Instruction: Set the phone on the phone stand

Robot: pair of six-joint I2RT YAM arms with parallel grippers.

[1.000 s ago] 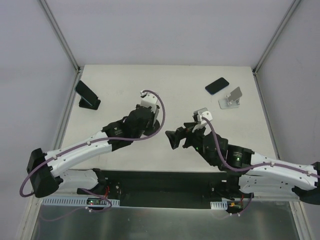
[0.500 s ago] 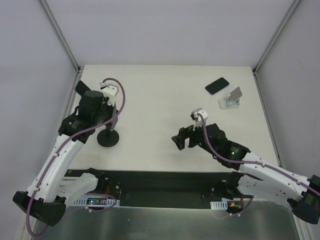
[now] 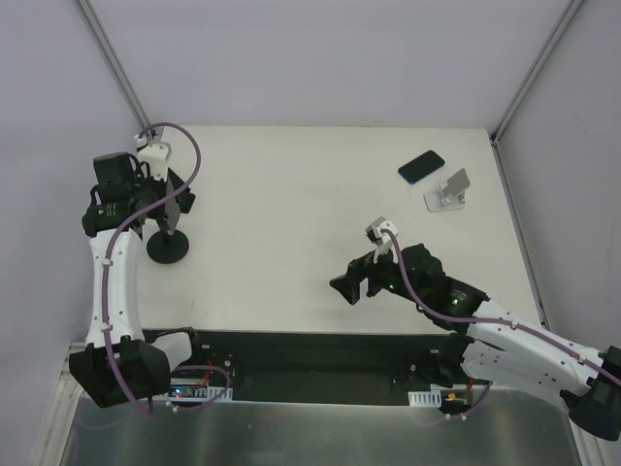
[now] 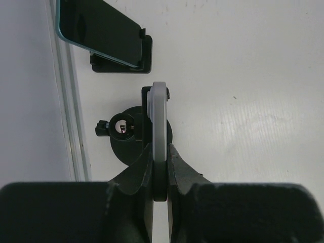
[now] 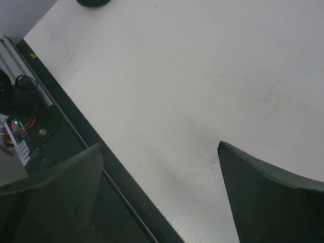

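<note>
Top view: the pale desk [image 3: 291, 209] carried everything but the black stand. The left fingers [image 3: 163, 199] were over the far-left corner, directly above the small black phone stand with a round disc base [image 3: 167, 249]. That stand hung from the left fingers near the desk's left edge. The grip was too small to read here. A dark flat phone [image 3: 421, 166] lay face up at far right, just beside a small silver angled stand [image 3: 446, 192] and not on it. The right fingers [image 3: 342, 288] hung low over the near-middle of the desk, well apart from all of that.

Left wrist view: the left fingers [image 4: 136, 177] were pinched tight on a thin flat slab with a pale grey edge [image 4: 159, 116], seen edge-on and upright. Could not tell whether the slab was a phone or the stand's own plate. The black phone stand [image 4: 126, 147] was right below the slab, with its knob sticking out to the left. Past it, a teal-edged phone [image 4: 98, 30] leaned tilted on a black rectangular holder [image 4: 121, 63] by the desk's left rail.

Right wrist view: the right fingers [image 5: 61, 187] were spread wide with nothing between them, only bare desk [image 5: 202, 76] at its near edge.
</note>
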